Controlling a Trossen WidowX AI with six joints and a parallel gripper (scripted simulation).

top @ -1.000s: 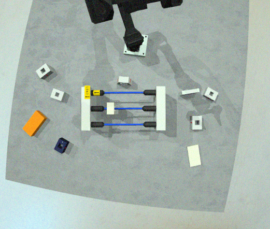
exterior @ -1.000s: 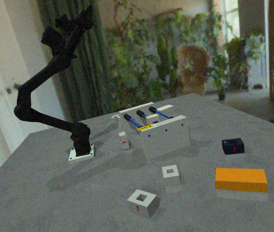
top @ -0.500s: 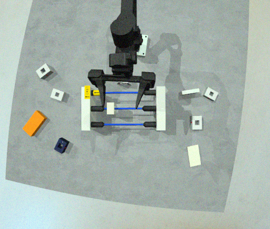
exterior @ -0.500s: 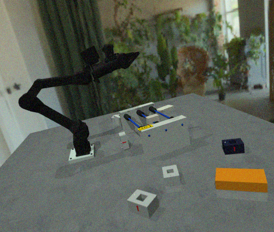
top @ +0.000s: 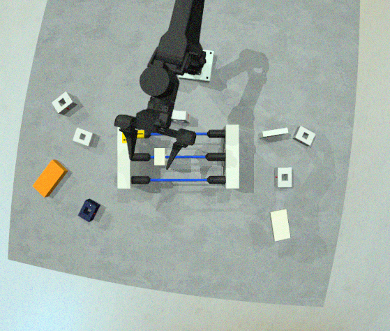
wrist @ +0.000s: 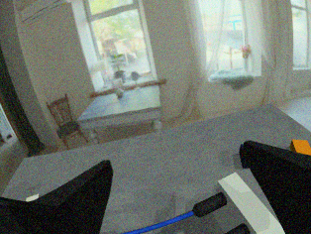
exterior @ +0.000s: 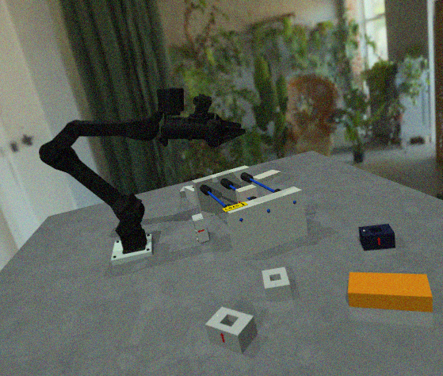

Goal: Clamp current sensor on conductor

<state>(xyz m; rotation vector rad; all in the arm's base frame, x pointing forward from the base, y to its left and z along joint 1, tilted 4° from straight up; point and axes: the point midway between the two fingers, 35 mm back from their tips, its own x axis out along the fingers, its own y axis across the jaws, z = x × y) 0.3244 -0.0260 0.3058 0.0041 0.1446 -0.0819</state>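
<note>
A white piece [top: 275,132] [exterior: 188,189], seen edge-on from above and partly hidden behind the rack in the exterior view, appears to be the open sensor; it stands right of the rack. The LOAD conductor [top: 200,133] [exterior: 215,198] is the blue one nearest the robot base. The yellow LOAD marker [exterior: 234,207] sits at its left end on the rack wall. A yellow arrow tag [top: 140,134] on that end points left. My gripper [top: 149,163] [exterior: 242,131] [wrist: 179,158] is open and empty, high above the rack, away from the sensor.
The white rack [top: 232,156] [exterior: 269,222] holds three parallel conductors; a pale block [top: 159,156] sits on the middle one. A white block [top: 180,115] [exterior: 200,229] with a red mark stands near the base. Several white blocks, a navy block [top: 87,211] and an orange block [top: 49,178] lie around.
</note>
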